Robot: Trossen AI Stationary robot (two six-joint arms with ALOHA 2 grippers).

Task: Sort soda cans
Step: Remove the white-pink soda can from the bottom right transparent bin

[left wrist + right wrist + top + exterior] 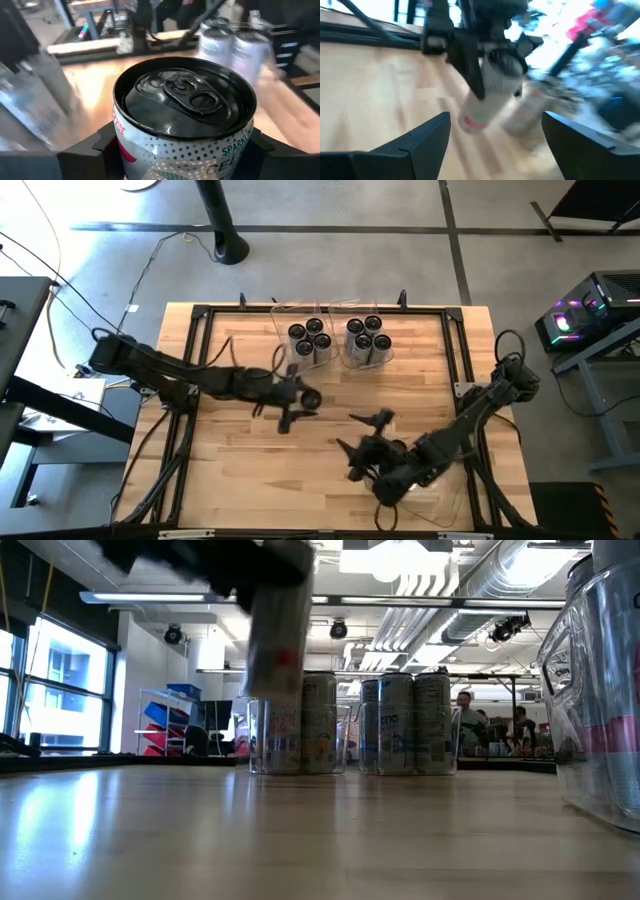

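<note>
My left gripper (298, 402) is shut on a soda can (185, 115) with a dark top and pale printed sides, lifted above the table's middle (275, 640). At the far edge, two clear bins hold upright soda cans: several in the left bin (310, 340) and several in the right bin (368, 340), each standing on its base. My right gripper (362, 435) stands open and empty to the near right of the held can. In the right wrist view its fingers (422, 137) face the left gripper and the can (485, 102). My left gripper pinches the can's side wall just below the top rim (117, 142) between its two fingers (97, 150), one on each side. The fingers come roughly level from the table's left. The can is lifted clear of the table and tilts a little, its lower end (472, 120) hanging below the fingers.
A third clear bin (435, 498) sits at the near right under my right arm; it shows large at the right of the low view (600, 690). Bare wood (240, 470) lies at the near left. People sit in the room beyond the table (465, 710).
</note>
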